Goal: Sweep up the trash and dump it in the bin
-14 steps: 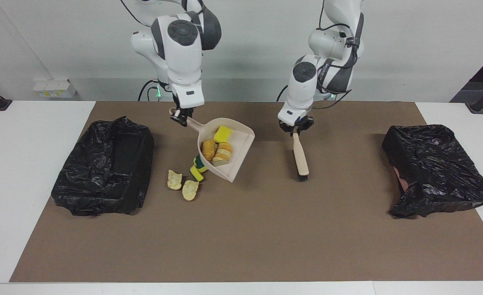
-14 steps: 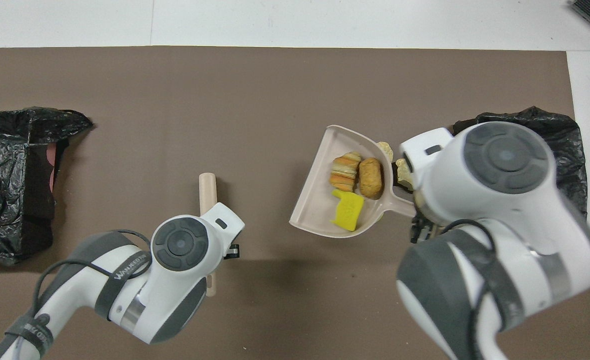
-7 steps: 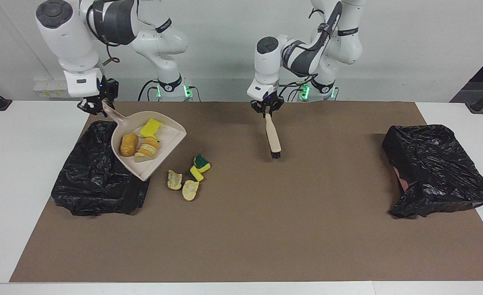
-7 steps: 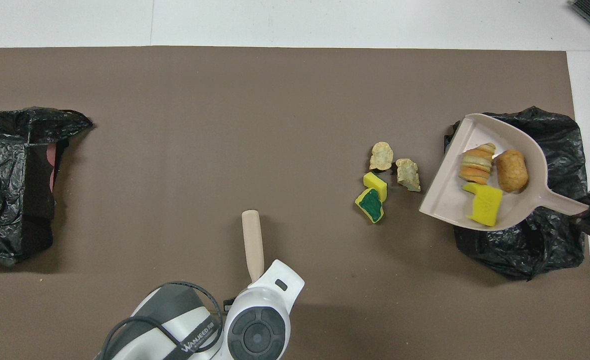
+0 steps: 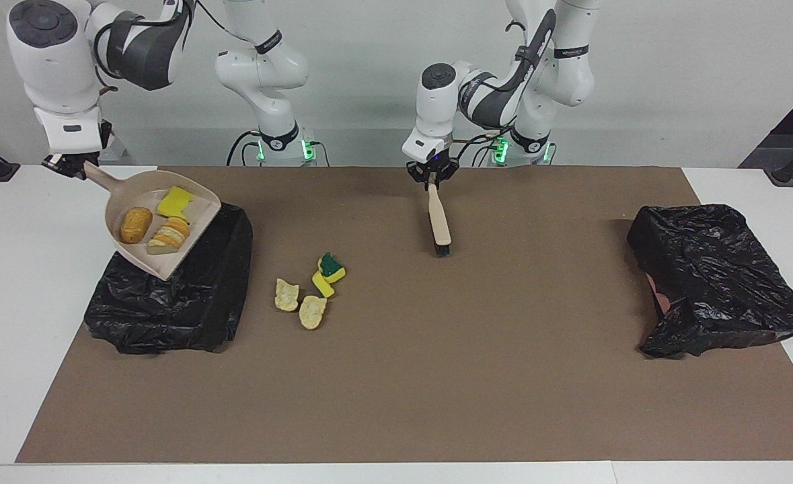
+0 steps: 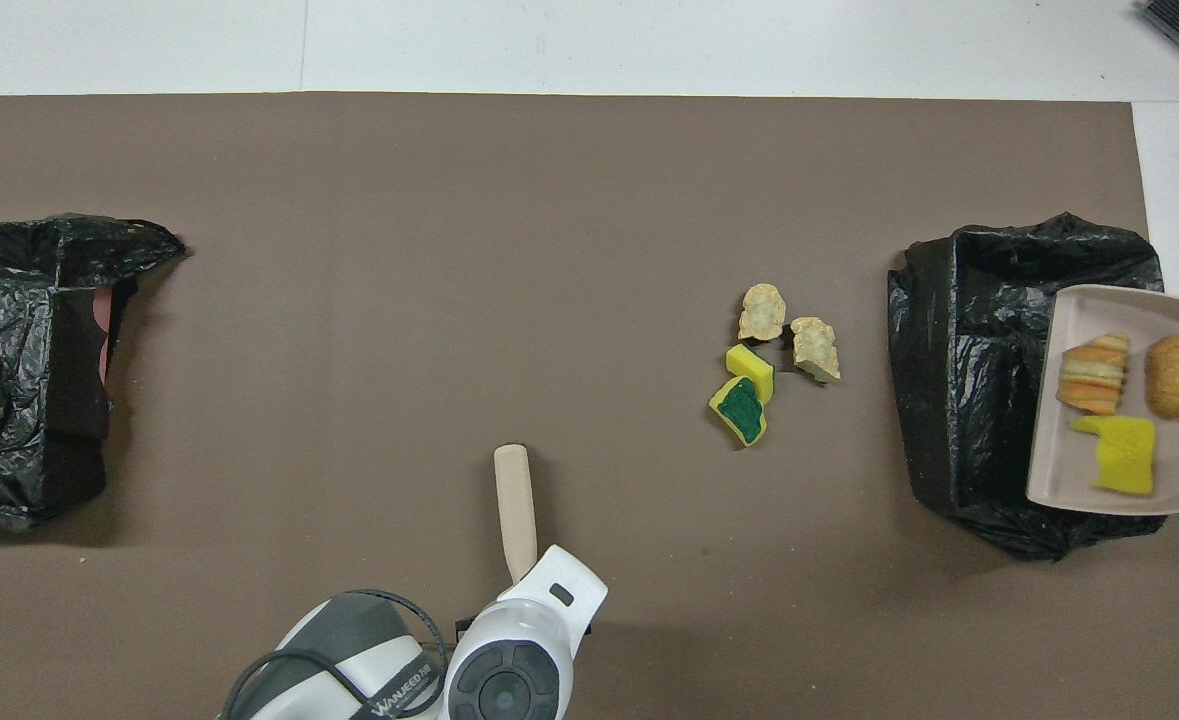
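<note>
My right gripper [image 5: 73,165] is shut on the handle of the beige dustpan [image 5: 159,261], which hangs tilted over the black-bagged bin [image 5: 187,302] at the right arm's end of the table. The pan [image 6: 1099,310] carries three pieces of trash: a brown bread chunk [image 5: 135,224], an orange-striped piece [image 5: 167,235] and a yellow sponge piece [image 5: 175,199]. Several scraps of trash lie on the mat beside the bin: green-backed sponge pieces [image 5: 329,269] and two tan chunks [image 5: 287,294]. My left gripper [image 5: 432,180] is shut on the brush [image 5: 439,222], bristles down on the mat.
A second black-bagged bin [image 5: 712,282] stands at the left arm's end of the table. The brown mat [image 5: 436,376] covers the middle of the table, with white tabletop [image 5: 26,269] at each end. From overhead the left wrist covers the brush's [image 6: 515,505] near end.
The right arm has carried the loaded dustpan from beside the loose scraps over the bin. The left arm has drawn the brush back toward the robots.
</note>
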Robot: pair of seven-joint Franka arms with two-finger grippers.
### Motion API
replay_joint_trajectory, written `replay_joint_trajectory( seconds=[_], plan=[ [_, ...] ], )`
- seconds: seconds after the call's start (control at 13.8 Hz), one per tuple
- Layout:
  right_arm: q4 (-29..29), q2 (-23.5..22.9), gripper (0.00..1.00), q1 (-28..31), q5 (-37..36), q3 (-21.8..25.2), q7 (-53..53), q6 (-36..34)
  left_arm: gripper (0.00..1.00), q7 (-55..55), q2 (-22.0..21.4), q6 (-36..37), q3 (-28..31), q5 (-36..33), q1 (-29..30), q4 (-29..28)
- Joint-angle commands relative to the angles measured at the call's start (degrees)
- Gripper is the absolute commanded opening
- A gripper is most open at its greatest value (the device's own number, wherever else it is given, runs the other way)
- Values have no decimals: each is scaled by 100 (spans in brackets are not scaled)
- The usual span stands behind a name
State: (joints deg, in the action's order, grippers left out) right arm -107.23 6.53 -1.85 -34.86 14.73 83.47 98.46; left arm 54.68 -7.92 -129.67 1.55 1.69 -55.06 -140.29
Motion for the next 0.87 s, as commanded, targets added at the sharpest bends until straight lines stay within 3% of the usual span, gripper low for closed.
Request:
replay_joint_trajectory(
  seconds=[0.0,0.07,0.36,0.65,0.8],
  plan=[
    [-219,-38,0,-96,-791,-110,450,279,64,-10,-131,-112,74,103,-66,-148],
    [-210,-99,0,-218,-1020,-206,512,279,100,-36,-122,-94,82,103,-57,-130],
    [-88,-240,0,-246,-1488,-646,521,121,100,-228,141,-32,100,94,240,317],
    [386,-433,0,-246,-1558,-980,399,-598,100,-737,326,108,100,94,1101,923],
    [405,-425,0,-246,-2031,-1173,389,-653,100,-1351,335,440,117,94,1566,1396]
  ],
)
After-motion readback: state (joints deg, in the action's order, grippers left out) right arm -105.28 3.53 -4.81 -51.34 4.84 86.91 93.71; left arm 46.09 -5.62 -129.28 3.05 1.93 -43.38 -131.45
